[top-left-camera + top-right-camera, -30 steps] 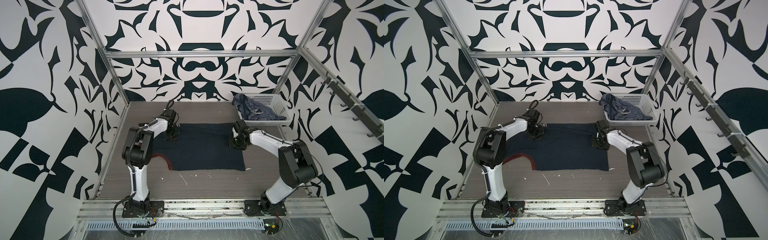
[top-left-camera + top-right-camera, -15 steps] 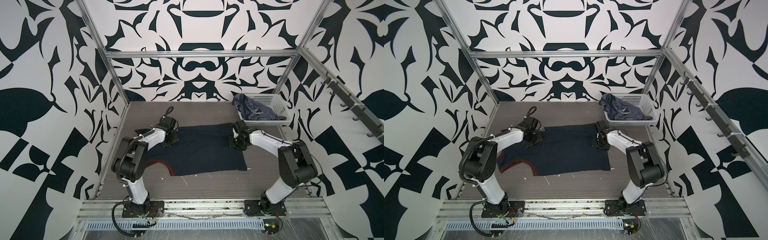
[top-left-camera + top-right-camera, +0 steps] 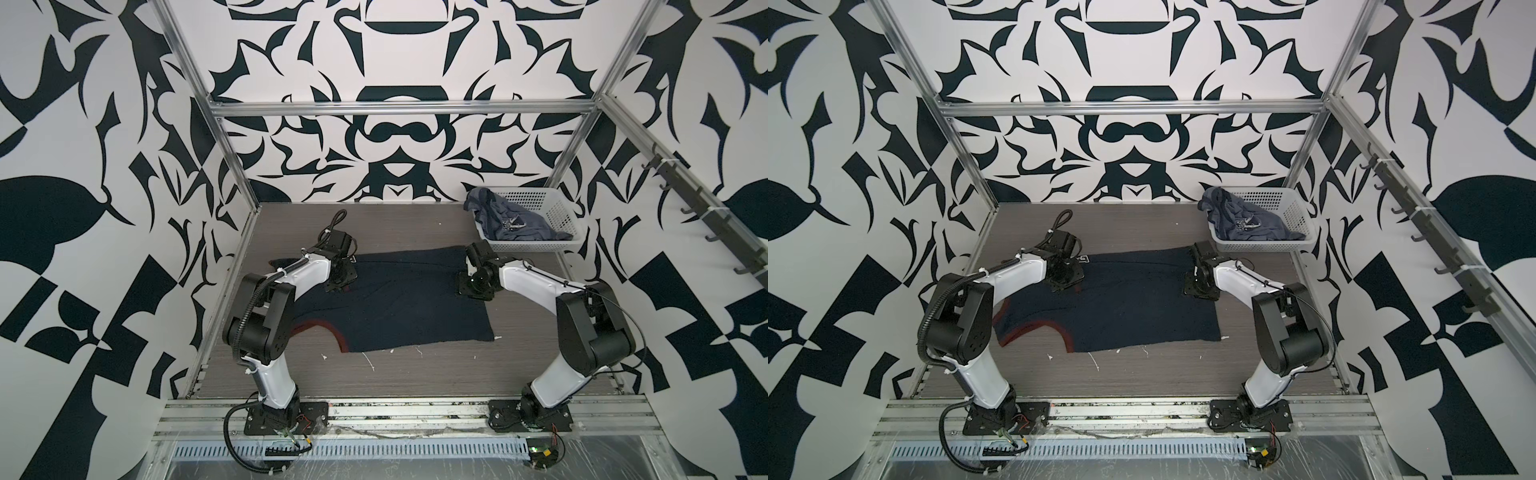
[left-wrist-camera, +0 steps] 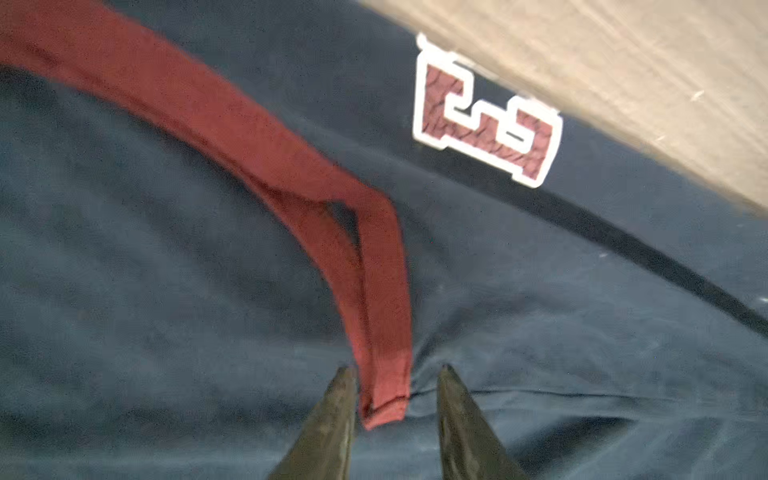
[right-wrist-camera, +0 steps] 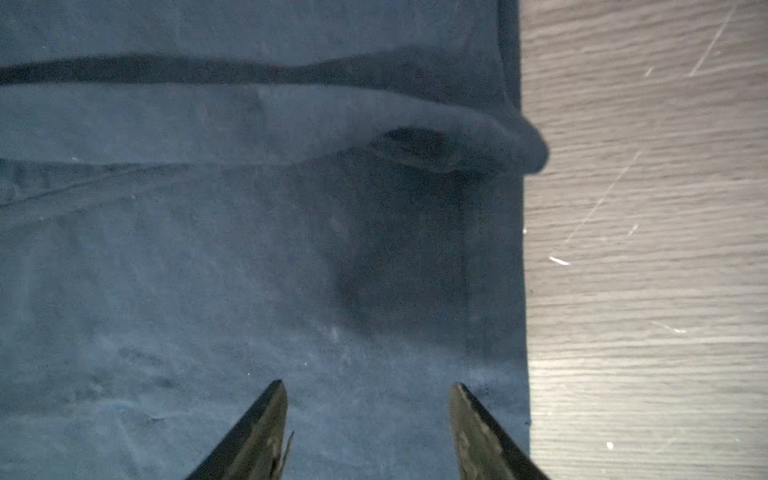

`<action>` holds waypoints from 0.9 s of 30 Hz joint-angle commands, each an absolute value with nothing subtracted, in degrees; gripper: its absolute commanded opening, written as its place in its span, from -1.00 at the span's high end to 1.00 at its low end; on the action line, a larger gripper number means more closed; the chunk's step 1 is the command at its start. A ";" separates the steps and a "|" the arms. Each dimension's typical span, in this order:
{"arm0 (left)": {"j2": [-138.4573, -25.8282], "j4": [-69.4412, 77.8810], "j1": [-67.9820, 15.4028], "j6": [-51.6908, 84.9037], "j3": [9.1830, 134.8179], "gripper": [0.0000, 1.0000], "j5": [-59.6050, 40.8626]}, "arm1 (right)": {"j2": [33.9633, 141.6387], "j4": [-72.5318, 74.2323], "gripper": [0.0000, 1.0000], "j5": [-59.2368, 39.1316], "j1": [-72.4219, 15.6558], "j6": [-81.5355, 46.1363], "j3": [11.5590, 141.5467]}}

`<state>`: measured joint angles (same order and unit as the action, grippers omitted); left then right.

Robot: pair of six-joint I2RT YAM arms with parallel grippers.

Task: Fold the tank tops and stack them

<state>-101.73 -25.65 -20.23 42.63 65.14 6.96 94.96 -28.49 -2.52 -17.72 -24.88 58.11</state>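
The dark navy tank top point(image 3: 407, 307) point(image 3: 1133, 307) lies flat mid-table, dark-red trim at its front left. My left gripper point(image 3: 340, 282) point(image 3: 1065, 282) is low over its far-left part. In the left wrist view its jaws point(image 4: 395, 369) stand apart around the end of the red strap point(image 4: 291, 166), which lies loose on the navy cloth beside the "E" print point(image 4: 486, 124). My right gripper point(image 3: 476, 286) point(image 3: 1200, 289) point(image 5: 368, 384) hovers open over the shirt's right edge, holding nothing. The slate-blue tank top point(image 3: 507, 220) point(image 3: 1241, 220) is crumpled in the basket.
The white perforated basket point(image 3: 561, 212) point(image 3: 1296, 208) stands at the back right, close behind my right arm. Bare wood-grain table point(image 5: 644, 208) lies right of the shirt's edge. White lint flecks point(image 3: 368, 359) dot the table in front of the shirt.
My left gripper came toward the front over the shirt with the red strap, and its jaws have parted from it. The right gripper stayed where it was, open.
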 commanded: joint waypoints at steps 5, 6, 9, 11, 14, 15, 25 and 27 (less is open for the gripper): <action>-104.15 -26.94 -20.13 42.89 66.88 0.38 6.59 | 95.01 -29.27 -0.33 -1.67 -17.63 -24.23 57.92; -104.34 -27.00 -20.08 42.89 66.97 0.38 6.65 | 95.10 -29.22 -0.32 -1.67 -17.64 -24.26 57.92; -104.89 -27.57 -20.13 42.97 67.19 0.33 7.01 | 95.10 -29.25 -0.32 -1.69 -17.67 -24.22 57.92; -104.94 -27.78 -20.12 43.13 67.07 0.27 7.31 | 95.14 -29.18 -0.32 -1.76 -17.66 -24.24 57.92; -105.18 -27.50 -20.12 43.31 66.89 0.22 7.13 | 95.19 -29.19 -0.32 -1.85 -17.64 -24.21 57.85; -105.55 -27.44 -20.10 43.25 66.97 0.22 6.91 | 95.14 -29.22 -0.32 -1.91 -17.67 -24.23 57.91; -106.46 -27.11 -20.09 43.11 67.68 0.63 6.79 | 94.81 -29.40 -0.32 -1.85 -17.67 -24.13 57.57; -105.84 -27.73 -20.10 42.81 67.76 0.66 7.75 | 94.83 -29.34 -0.32 -1.84 -17.67 -24.15 57.48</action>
